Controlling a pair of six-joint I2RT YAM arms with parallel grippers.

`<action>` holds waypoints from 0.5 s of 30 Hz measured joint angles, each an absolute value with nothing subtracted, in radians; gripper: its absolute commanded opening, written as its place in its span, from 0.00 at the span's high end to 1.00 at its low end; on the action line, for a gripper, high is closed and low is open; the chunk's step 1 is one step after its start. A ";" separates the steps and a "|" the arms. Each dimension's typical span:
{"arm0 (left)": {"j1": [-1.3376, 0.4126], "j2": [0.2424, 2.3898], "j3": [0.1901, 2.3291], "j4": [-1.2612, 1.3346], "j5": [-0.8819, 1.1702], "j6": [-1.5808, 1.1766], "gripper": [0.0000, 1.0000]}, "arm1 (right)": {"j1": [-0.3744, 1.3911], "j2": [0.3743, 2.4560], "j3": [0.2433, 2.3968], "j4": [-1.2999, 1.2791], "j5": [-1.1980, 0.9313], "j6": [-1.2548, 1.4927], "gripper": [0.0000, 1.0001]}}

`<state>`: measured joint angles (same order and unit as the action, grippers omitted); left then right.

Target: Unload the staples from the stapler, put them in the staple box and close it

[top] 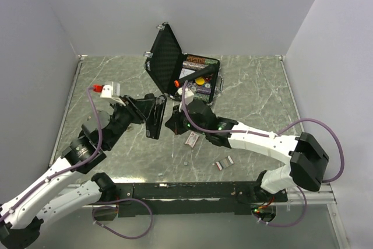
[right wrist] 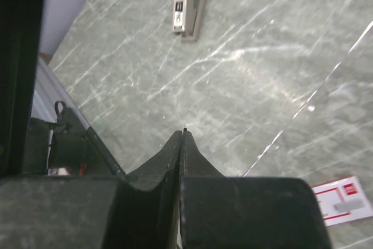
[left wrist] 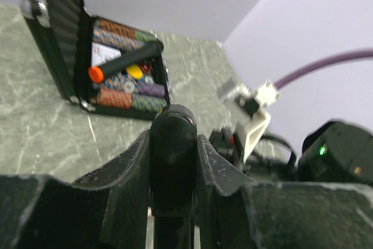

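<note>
The black stapler [top: 156, 116] is held off the table, and my left gripper [top: 144, 109] is shut on it. The left wrist view shows its rounded black end [left wrist: 173, 161] squeezed between both pads [left wrist: 125, 167]. My right gripper [top: 173, 125] hovers just right of the stapler with its jaws pressed together. In the right wrist view [right wrist: 183, 135] only a tiny dark speck shows at the tips. Two short strips of staples [top: 224, 163] lie on the table near the front. The left arm's silvery wrist camera is above the marble ahead of the right gripper.
An open black case [top: 186, 71] with poker chips and an orange-tipped marker [left wrist: 125, 61] stands at the back. A small red-and-white staple box [top: 192, 139] lies under the right arm, also in the right wrist view [right wrist: 344, 199]. Grey walls enclose three sides; a black rail [top: 186, 190] runs along the front.
</note>
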<state>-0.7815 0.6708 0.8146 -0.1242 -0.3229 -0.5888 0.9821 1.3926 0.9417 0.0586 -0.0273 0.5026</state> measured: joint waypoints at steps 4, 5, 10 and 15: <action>-0.783 0.691 0.815 -0.144 -0.290 -0.593 0.99 | 0.976 1.375 0.952 0.053 -0.019 0.469 1.00; -0.783 0.698 0.815 -0.147 -0.286 -0.593 0.99 | 0.976 1.370 0.955 0.047 -0.019 0.460 1.00; -0.783 0.751 0.815 -0.148 -0.295 -0.591 0.99 | 0.974 1.340 0.969 0.022 -0.006 0.426 1.00; -0.783 0.834 0.815 -0.148 -0.371 -0.587 0.99 | 0.974 1.295 0.967 -0.022 0.028 0.400 1.00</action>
<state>-0.7834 0.8345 0.8146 -0.1478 -0.3710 -0.5865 0.9745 1.2945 0.9668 -0.0223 0.0284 0.3996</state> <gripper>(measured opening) 0.338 0.007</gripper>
